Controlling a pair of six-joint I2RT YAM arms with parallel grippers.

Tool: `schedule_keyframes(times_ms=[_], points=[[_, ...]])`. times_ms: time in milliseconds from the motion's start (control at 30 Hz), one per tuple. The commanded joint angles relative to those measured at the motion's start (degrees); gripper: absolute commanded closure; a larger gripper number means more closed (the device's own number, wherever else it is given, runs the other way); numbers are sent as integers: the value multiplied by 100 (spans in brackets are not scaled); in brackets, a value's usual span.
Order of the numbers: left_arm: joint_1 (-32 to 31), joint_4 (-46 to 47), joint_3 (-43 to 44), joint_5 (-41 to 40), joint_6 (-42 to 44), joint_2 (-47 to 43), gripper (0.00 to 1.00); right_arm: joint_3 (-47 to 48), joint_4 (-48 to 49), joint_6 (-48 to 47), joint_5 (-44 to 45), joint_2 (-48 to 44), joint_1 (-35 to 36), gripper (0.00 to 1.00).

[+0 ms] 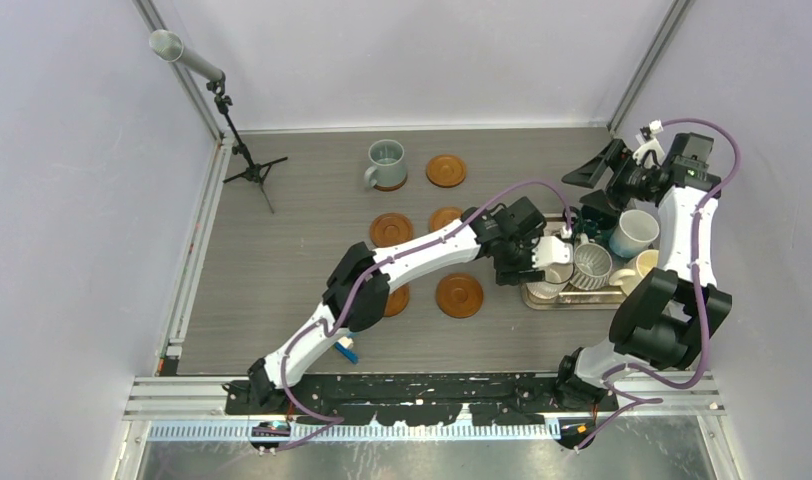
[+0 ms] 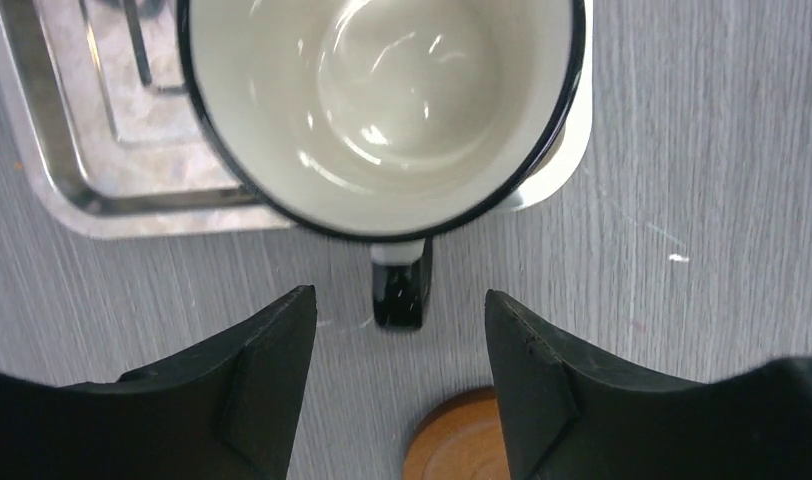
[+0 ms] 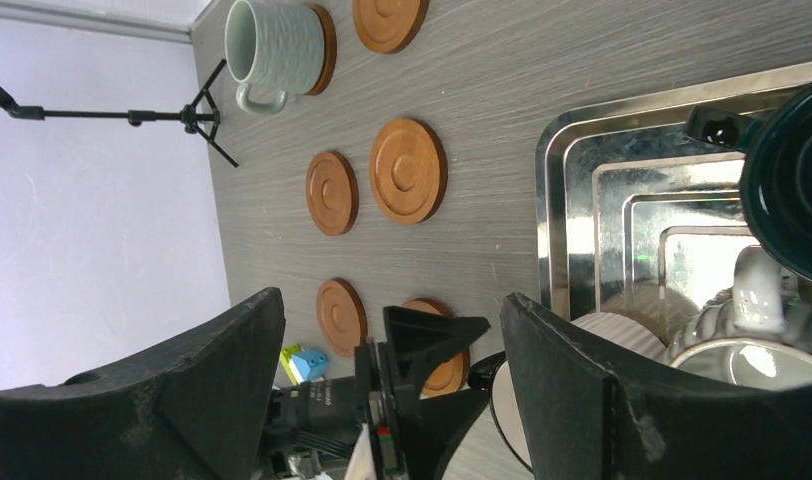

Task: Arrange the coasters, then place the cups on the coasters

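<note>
Five bare coasters lie on the table (image 1: 446, 170) (image 1: 391, 229) (image 1: 460, 296). A pale grey-blue cup (image 1: 387, 165) stands on another one at the back. The remaining cups crowd the steel tray (image 1: 572, 298): white (image 1: 634, 233), ribbed (image 1: 590, 265), cream (image 1: 647, 263) and dark green (image 3: 787, 190). My left gripper (image 2: 397, 300) is open at the tray's near-left corner. The black handle (image 2: 400, 295) of a black-rimmed white cup (image 2: 382, 100) sits between its fingertips, untouched on both sides. My right gripper (image 1: 594, 168) hangs open above the tray's far side, holding nothing.
A small tripod (image 1: 247, 165) stands at the back left. A blue and green block (image 1: 348, 350) lies near the left arm's base. Frame posts and walls enclose the table. One coaster (image 2: 457, 440) lies just under my left fingers.
</note>
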Motion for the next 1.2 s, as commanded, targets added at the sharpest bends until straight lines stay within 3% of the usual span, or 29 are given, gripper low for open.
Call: schedule_keyframes(times_ms=[0, 133, 300, 400, 500, 567, 1033, 1167], points=[[-147, 124, 557, 157, 119, 232, 37, 22, 208, 122, -321, -136, -158, 16], [-152, 166, 804, 119, 48, 421, 42, -2, 208, 105, -361, -148, -204, 16], [-164, 195, 832, 87, 50, 501, 57, 0, 208, 100, -400, -131, -223, 16], [-166, 192, 786, 74, -28, 461, 70, -13, 208, 96, -426, -114, -236, 16], [-166, 318, 538, 97, -177, 268, 91, -34, 208, 77, -420, -113, -241, 16], [-158, 540, 235, 30, -332, 46, 100, -50, 208, 76, -433, -117, -249, 16], [369, 1311, -867, 28, -1687, -1802, 100, -143, 243, 207, -505, -281, -241, 16], [703, 1571, -1683, -208, -1710, -2580, 100, -207, 207, 163, -461, -360, -190, 16]])
